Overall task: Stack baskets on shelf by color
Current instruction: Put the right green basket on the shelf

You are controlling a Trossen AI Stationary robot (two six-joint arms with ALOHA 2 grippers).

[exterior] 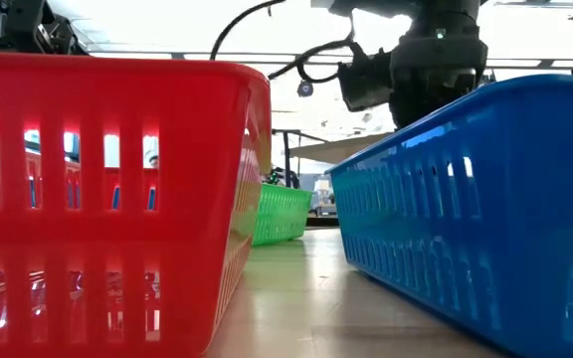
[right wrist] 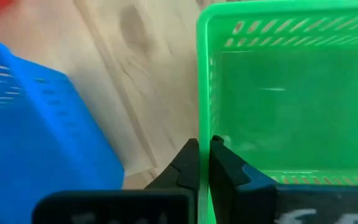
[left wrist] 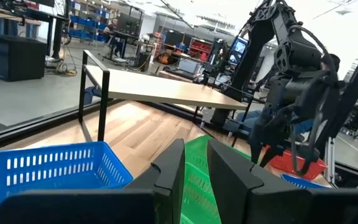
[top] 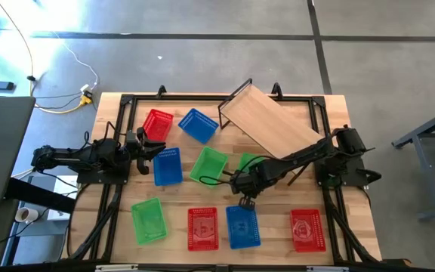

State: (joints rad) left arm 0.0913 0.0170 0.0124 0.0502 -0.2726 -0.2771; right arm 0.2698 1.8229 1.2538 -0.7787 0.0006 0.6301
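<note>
Red, blue and green baskets lie scattered on the wooden table. My right gripper (top: 242, 193) (right wrist: 204, 143) points down at mid-table and is shut on a green basket (top: 249, 161) (right wrist: 291, 106) that the arm partly hides. A blue basket (top: 242, 226) (right wrist: 36, 124) lies just near of it. The shelf (top: 272, 121) (left wrist: 166, 92), a light plank on black legs, stands askew at the far right with nothing on it. My left gripper (top: 153, 148) (left wrist: 196, 168) waits level at the left edge, open by a narrow gap, touching nothing. My right gripper pinches one side wall of the green basket at its rim (right wrist: 202, 127), close to a corner. One finger is inside the basket and one outside. The fingers come from above, pointing down. The basket is upright, open side up; I cannot tell whether it is off the table.
Other baskets: red (top: 157, 123) and blue (top: 198, 125) at the far left, blue (top: 168, 166) and green (top: 208, 165) in the middle, green (top: 149, 220), red (top: 202, 227) and red (top: 306, 230) along the near edge. Black frame rails border the table.
</note>
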